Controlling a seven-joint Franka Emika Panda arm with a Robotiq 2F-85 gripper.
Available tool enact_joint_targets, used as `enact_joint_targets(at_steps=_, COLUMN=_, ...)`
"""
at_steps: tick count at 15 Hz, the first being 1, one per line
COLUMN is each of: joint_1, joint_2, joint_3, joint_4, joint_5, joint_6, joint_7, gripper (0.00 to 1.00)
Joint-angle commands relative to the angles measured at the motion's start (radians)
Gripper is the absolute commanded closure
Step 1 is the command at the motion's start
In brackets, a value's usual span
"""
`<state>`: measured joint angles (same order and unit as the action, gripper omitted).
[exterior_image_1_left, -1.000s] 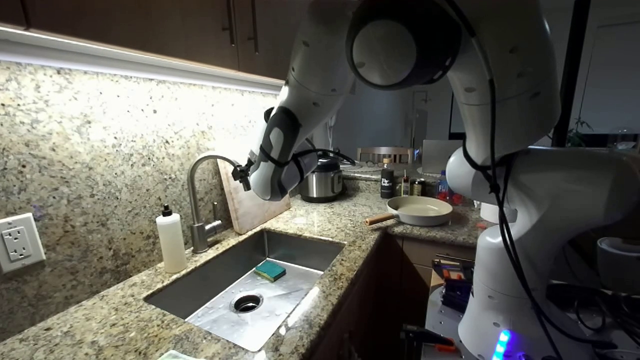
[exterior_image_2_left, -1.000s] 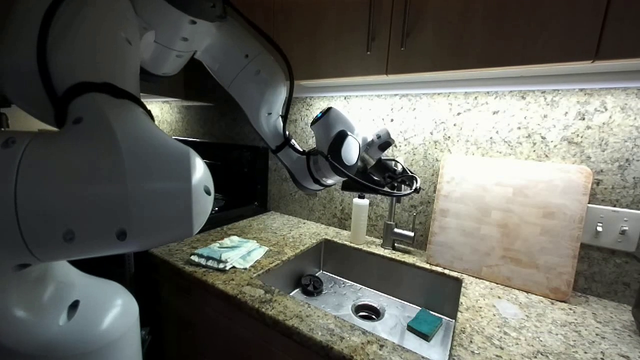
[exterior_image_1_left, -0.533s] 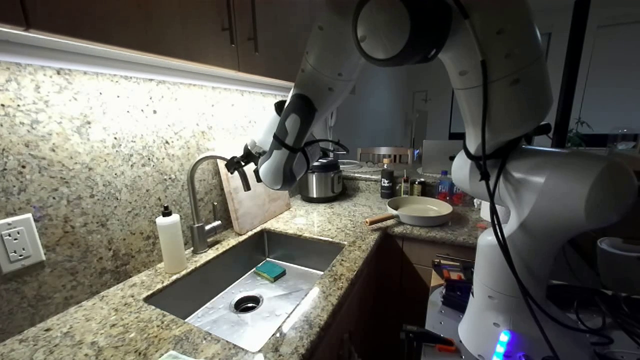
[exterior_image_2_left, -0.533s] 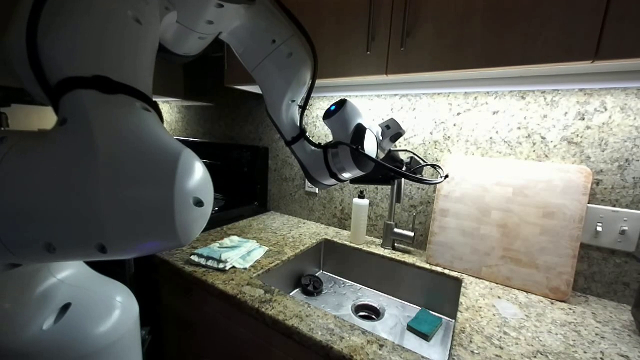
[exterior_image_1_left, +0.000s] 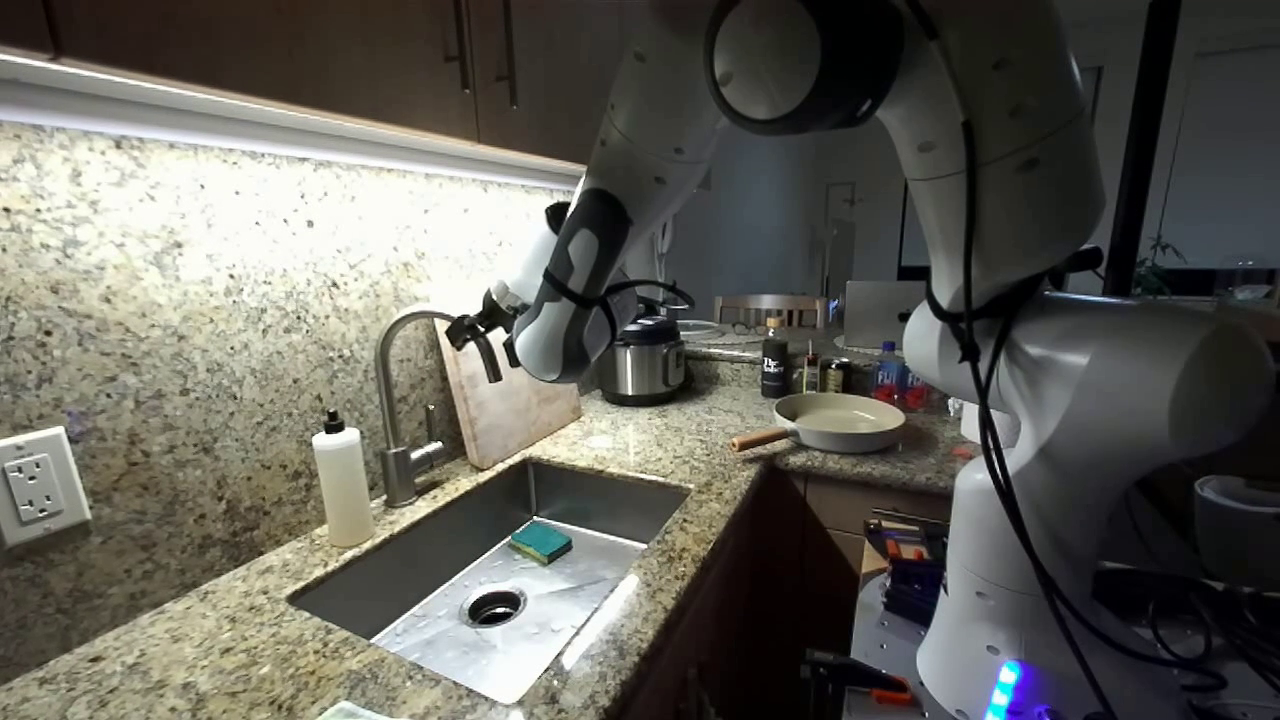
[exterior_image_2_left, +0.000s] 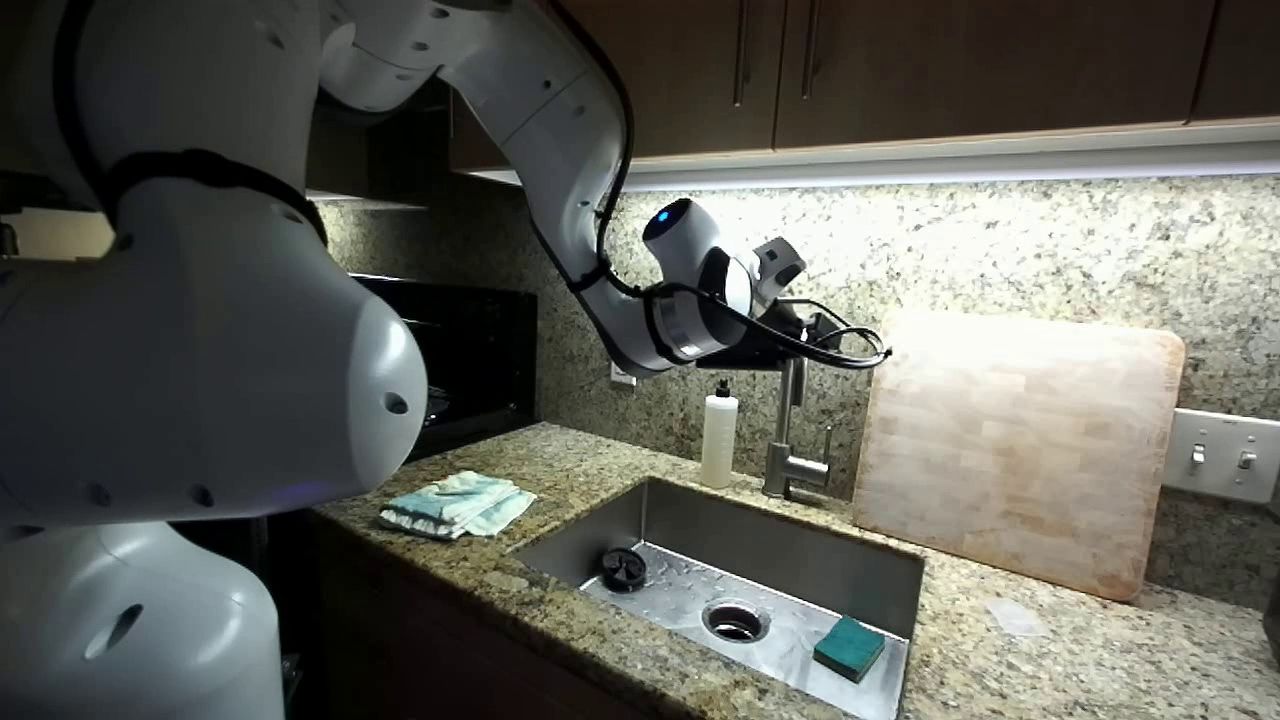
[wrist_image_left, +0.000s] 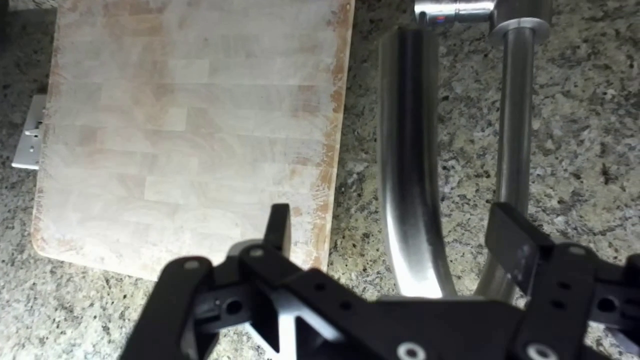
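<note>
- Faucet (exterior_image_1_left: 389, 400) stands on the tabletop (exterior_image_1_left: 180, 620) behind the sink (exterior_image_1_left: 430, 562), between white bottle (exterior_image_1_left: 343, 485) and cutting board (exterior_image_1_left: 510, 410).
- Your hand (wrist_image_left: 389, 215) is spread wide, gripping nothing; in the wrist view its fingers (wrist_image_left: 515, 240) sit either side of the spout (wrist_image_left: 412, 175). Can't tell if anything touches.
- Watch the riser (wrist_image_left: 515, 125): one finger overlaps it in that view, depth unclear.
- Spout looks nearer that finger; centre it before you squeeze.
- Bring both fingers in slowly and evenly; smooth curved metal probably slips.
- Don't swing sideways: you'd risk knocking the cutting board.
</note>
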<state>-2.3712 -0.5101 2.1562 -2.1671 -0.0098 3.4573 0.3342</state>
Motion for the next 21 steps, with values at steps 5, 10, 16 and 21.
enact_joint_targets(at_steps=5, joint_1=-0.230, joint_2=0.005, joint_3=0.248, joint_4=0.211, joint_5=-0.105, joint_6=0.000, joint_7=0.014, gripper=0.00)
enact_joint_targets(at_steps=10, joint_1=-0.242, joint_2=0.015, joint_3=0.278, joint_4=0.187, joint_5=-0.175, joint_6=-0.002, joint_7=0.061, gripper=0.00)
enact_joint_targets(at_steps=16, joint_1=-0.242, joint_2=0.071, joint_3=0.332, joint_4=0.131, joint_5=-0.259, joint_6=-0.001, joint_7=0.105, gripper=0.00)
enact_joint_targets(at_steps=21, joint_1=-0.239, joint_2=0.123, joint_3=0.372, joint_4=0.032, joint_5=-0.345, joint_6=-0.051, joint_7=0.200, gripper=0.00)
